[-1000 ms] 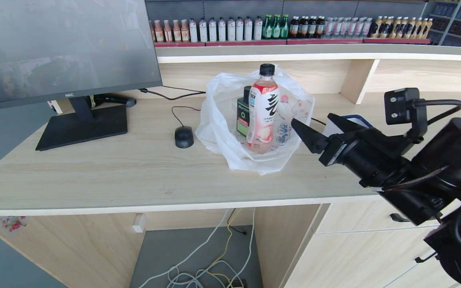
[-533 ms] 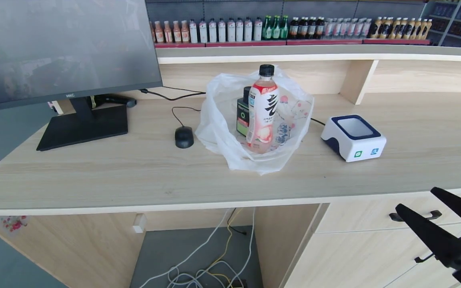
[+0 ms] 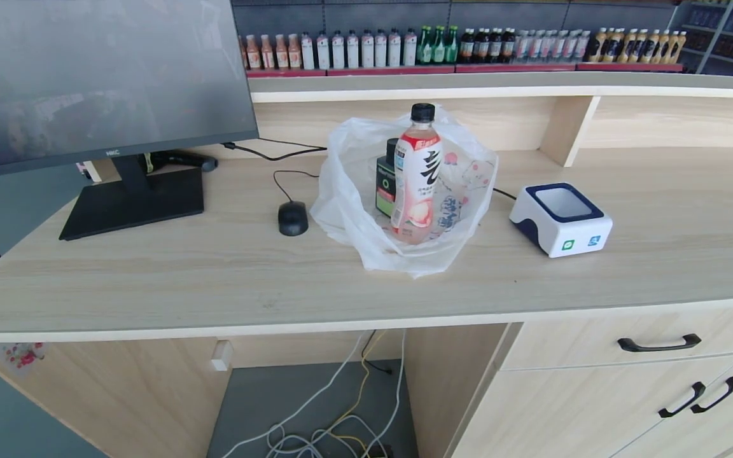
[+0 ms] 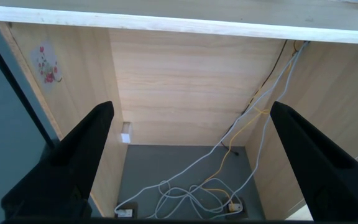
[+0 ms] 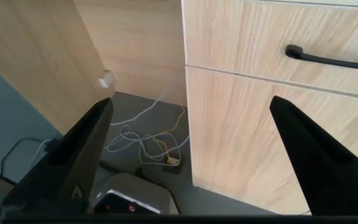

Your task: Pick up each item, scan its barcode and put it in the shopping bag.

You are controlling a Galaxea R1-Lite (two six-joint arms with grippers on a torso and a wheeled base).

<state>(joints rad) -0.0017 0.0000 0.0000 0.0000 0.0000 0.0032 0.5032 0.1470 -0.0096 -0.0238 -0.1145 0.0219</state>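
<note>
A white plastic shopping bag (image 3: 347, 191) stands open in the middle of the wooden counter (image 3: 214, 273). Inside it a pink drink bottle (image 3: 416, 178) with a black cap stands upright, with a dark green-labelled bottle (image 3: 387, 181) behind it. To the bag's right sits a white and blue barcode scanner (image 3: 560, 219). My left gripper (image 4: 191, 155) hangs open below the counter edge, facing the leg space with its cables. My right gripper (image 5: 191, 155) is open too, held low in front of the drawer fronts.
A monitor (image 3: 99, 76) on a black stand fills the counter's left; a black mouse (image 3: 292, 217) lies left of the bag. Drawers with black handles (image 3: 659, 345) sit under the counter's right side. Loose cables (image 3: 341, 426) lie on the floor. Shelves of bottles (image 3: 468, 44) line the back.
My right arm has dropped from beside the bag, down past the counter edge and out of the head view, uncovering the scanner. The bag and bottles have not moved.
</note>
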